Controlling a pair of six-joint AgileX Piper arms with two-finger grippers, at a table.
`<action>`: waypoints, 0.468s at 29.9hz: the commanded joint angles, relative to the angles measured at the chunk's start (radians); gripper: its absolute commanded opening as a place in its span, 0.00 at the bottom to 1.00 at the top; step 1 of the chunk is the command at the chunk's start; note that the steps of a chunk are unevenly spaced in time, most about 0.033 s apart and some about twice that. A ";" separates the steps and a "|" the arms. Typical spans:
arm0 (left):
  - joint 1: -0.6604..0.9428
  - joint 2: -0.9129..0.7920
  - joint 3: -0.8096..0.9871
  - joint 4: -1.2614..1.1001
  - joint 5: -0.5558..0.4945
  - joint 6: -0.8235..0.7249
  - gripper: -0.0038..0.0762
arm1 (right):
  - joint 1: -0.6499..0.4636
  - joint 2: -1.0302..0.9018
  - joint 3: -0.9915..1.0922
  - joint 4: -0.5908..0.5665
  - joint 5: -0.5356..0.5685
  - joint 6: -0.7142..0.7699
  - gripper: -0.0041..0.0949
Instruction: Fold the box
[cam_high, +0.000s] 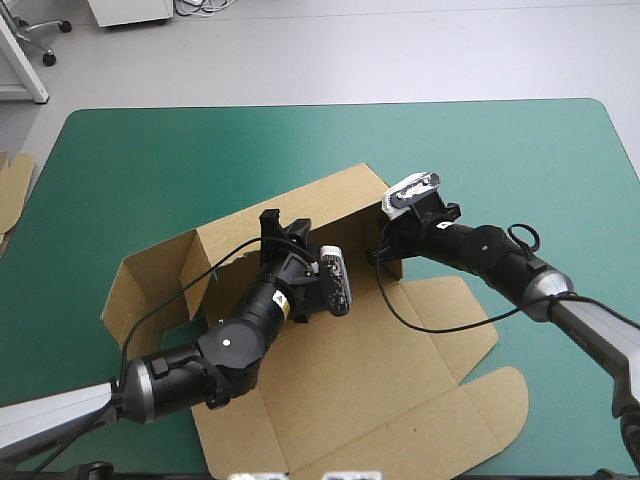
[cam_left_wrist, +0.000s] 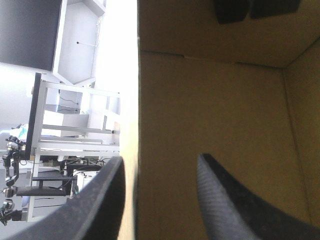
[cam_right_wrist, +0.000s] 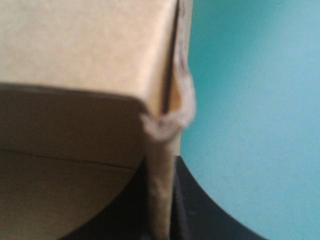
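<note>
The brown box (cam_high: 380, 380) lies mid-table, its long back wall (cam_high: 300, 205) and left side wall (cam_high: 150, 285) raised and its lid flat toward the front. My left gripper (cam_high: 272, 222) reaches over the back wall's rim. In the left wrist view it (cam_left_wrist: 161, 159) is open, one finger outside the wall (cam_left_wrist: 131, 125) and the other inside the box. My right gripper (cam_high: 385, 238) is at the back wall's right corner. Close up it (cam_right_wrist: 160, 167) is shut on the box, pinching a thin upright board edge (cam_right_wrist: 161, 195) just below a crushed corner (cam_right_wrist: 170, 122).
More brown board (cam_high: 12, 185) pokes in at the table's left edge. The teal-green cover (cam_high: 520, 170) shows bare behind and to the right of the box. The lid's flaps (cam_high: 500, 400) reach toward the front right.
</note>
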 joint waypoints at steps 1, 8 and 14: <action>-0.065 -0.047 -0.026 0.029 0.083 -0.018 0.47 | 0.005 -0.035 -0.029 0.026 -0.008 0.000 0.03; -0.151 -0.054 -0.077 0.020 0.309 -0.063 0.36 | 0.005 -0.035 -0.029 0.014 -0.016 0.000 0.03; -0.143 -0.072 -0.161 -0.025 0.369 -0.053 0.04 | 0.005 -0.035 -0.029 0.004 -0.016 0.000 0.03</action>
